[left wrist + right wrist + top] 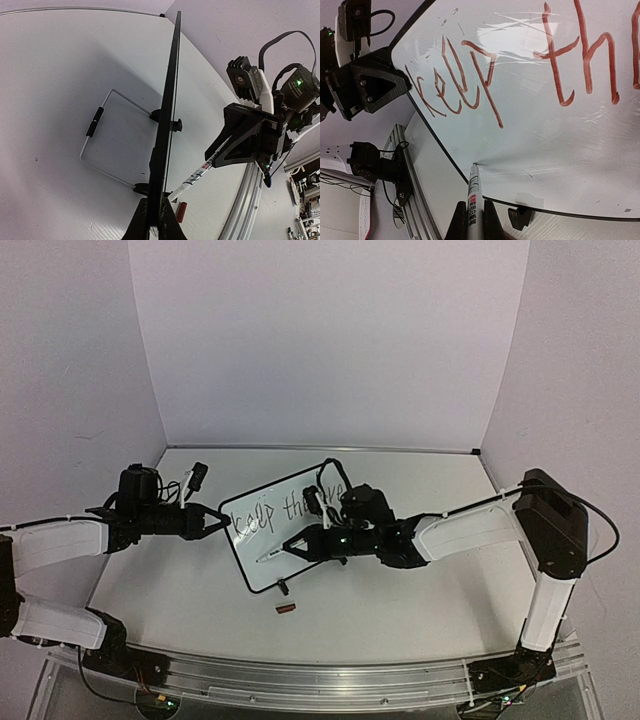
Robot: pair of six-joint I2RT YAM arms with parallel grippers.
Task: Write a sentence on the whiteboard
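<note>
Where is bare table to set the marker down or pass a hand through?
Free: near-left table, between the left arm and the front rail; far-right corner, between the right arm and the back wall. Crowded: centre, where the left tool clamps the whiteboard, the right tool holds the marker on it, cap just in front.

The whiteboard (262,575) stands on the table (180,590), the marker (275,552) tip against its face, a cap (286,610) lying before it.
</note>
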